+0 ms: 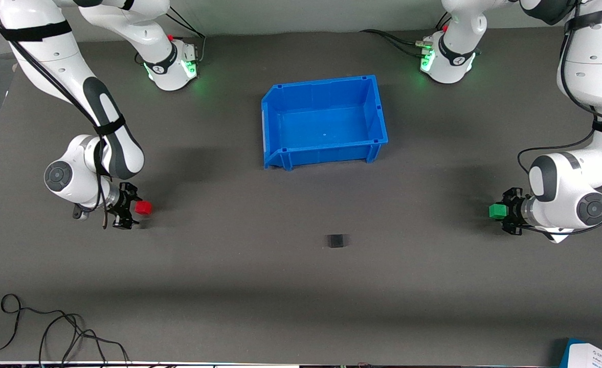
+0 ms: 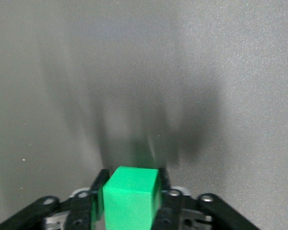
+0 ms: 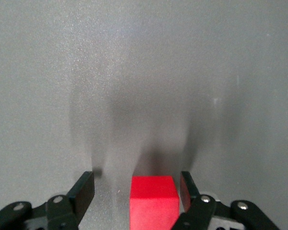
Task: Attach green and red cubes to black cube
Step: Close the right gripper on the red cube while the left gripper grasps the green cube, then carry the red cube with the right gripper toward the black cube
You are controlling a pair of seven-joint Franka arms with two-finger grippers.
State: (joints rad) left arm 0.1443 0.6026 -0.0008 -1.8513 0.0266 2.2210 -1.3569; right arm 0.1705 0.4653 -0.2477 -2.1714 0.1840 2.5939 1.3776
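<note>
The black cube [image 1: 337,240] lies alone on the bench [image 1: 229,286], lower centre of the front view, below the blue bin [image 1: 377,110]. At mid-right of that view, the left gripper [image 1: 505,211] has its jaws closed on the green cube [image 1: 497,211]. At mid-left, the right gripper [image 1: 133,208] straddles the red cube [image 1: 143,207], its jaws partly open with a gap showing on one side. Pickup is in hand; next, the red grasp needs closing, then both cubes go to the black one.
</note>
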